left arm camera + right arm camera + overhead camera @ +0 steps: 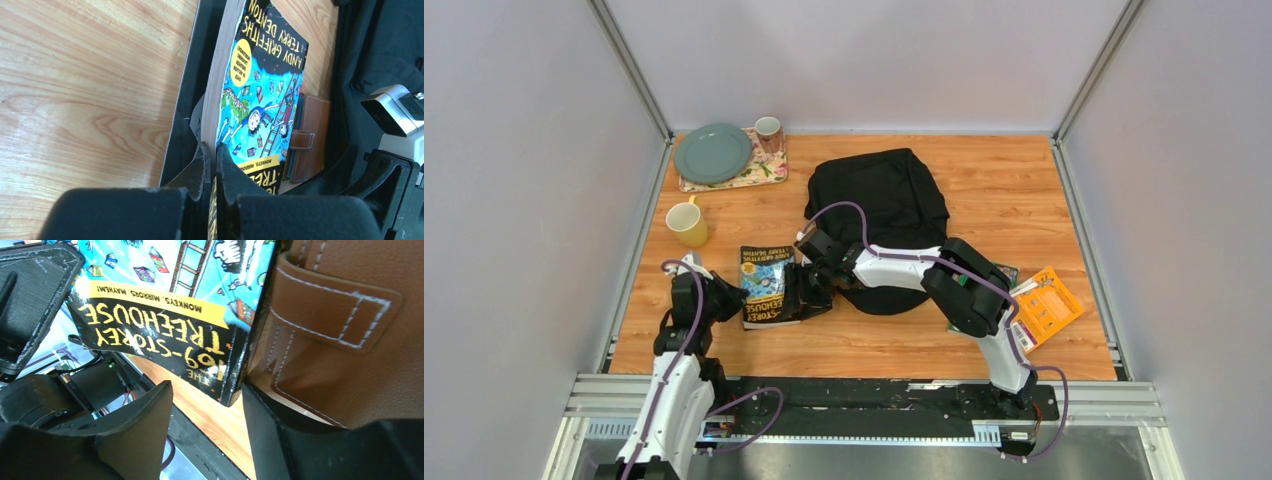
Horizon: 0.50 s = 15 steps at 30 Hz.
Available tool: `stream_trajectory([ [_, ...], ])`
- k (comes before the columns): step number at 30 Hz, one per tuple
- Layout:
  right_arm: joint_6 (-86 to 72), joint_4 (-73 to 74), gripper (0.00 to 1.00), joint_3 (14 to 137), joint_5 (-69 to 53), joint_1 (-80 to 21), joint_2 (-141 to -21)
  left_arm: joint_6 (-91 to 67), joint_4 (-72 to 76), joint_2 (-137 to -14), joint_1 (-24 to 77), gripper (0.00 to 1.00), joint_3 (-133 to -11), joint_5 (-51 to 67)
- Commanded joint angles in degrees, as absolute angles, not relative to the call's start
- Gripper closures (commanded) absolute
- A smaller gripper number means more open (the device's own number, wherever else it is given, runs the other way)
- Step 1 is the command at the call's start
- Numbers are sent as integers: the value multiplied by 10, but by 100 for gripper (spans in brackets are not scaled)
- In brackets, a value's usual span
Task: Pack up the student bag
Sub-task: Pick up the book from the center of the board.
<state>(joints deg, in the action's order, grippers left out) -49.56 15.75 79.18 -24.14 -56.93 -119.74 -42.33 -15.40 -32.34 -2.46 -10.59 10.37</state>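
Observation:
The student bag (879,195) lies flat in the middle of the table, its black fabric also showing in the left wrist view (380,55). To its left lies a blue-and-black paperback book (762,282) (260,90) (165,305). My left gripper (724,298) (216,162) is shut on the book's near edge. A brown wallet (312,135) (345,325) lies against the book's far side. My right gripper (809,278) (207,405) stands open beside the wallet. The book's corner sits between its fingers, untouched.
At the back left, a floral tray (759,172) carries a green plate (713,152) and a mug (768,130). A yellow mug (687,223) stands left of the book. An orange packet (1046,305) lies at the right. A dark flat sheet (187,100) shows under the book.

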Motion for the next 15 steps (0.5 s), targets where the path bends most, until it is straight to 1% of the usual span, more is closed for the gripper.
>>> stream_trajectory([
  [1, -484, 79, 36, 801, -254, -586, -1188, -404, -243, -318, -14, 100, -138, 137],
  [3, -476, 77, 30, 794, -255, -584, -1162, -389, -253, -306, -14, 100, -166, 127],
  [6, -472, 71, 25, 778, -253, -584, -1123, -373, -256, -284, -14, 100, -203, 119],
  [9, -474, 68, 24, 759, -244, -578, -1084, -357, -260, -279, -14, 100, -235, 120],
  [15, -491, 34, 21, 704, -233, -552, -1030, -342, -246, -288, -14, 100, -295, 176],
])
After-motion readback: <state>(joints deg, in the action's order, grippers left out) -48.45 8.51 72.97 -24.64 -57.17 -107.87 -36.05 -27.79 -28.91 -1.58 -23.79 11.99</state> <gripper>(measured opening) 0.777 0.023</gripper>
